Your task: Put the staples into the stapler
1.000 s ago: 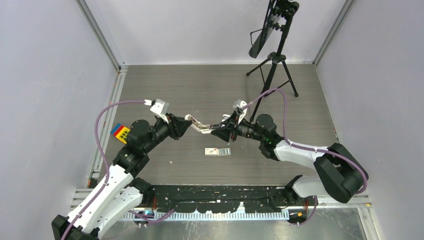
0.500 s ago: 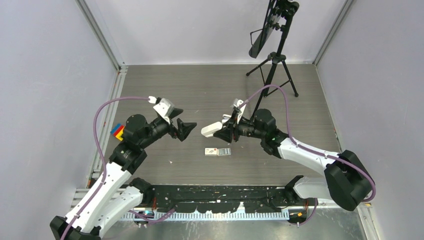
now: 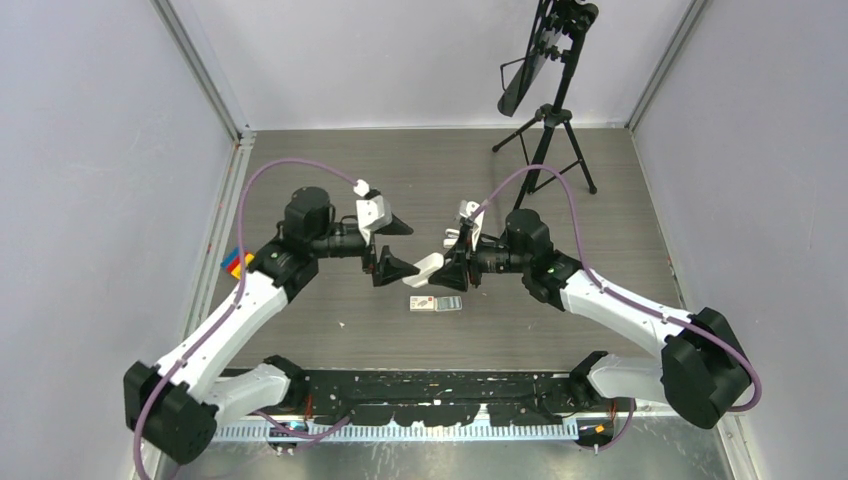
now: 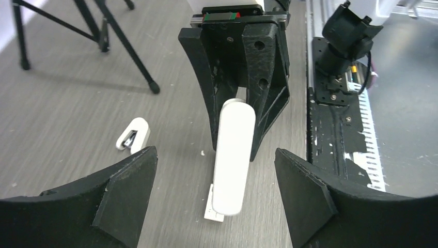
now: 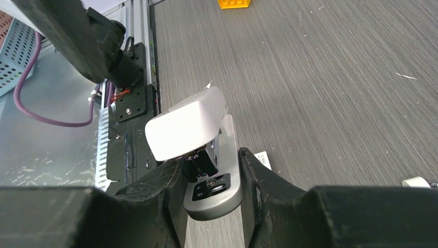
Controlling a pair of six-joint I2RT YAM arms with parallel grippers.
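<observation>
Top view, arms: both reach inward, wrists facing each other over mid-table.
Top view, left gripper (image 3: 408, 247): jaws spread wide, empty, just short of the stapler's tip.
Top view, right gripper (image 3: 447, 272): clamped on the stapler (image 3: 428, 265), which is held off the table near the staple box (image 3: 435, 303).
Left wrist view: the stapler's white top points at the camera and mostly hides the staple box; a stubby stapler (image 4: 133, 135) lies to the left.
Right wrist view: fingers (image 5: 155, 191) pinch the silver base with the white lid raised; the channel's contents are unclear; a yellow block (image 5: 235, 3) is cut off at the top.

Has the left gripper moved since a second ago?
Yes. The left gripper has opened and shifted right, closer to the white staple box, which stayed put.
</observation>
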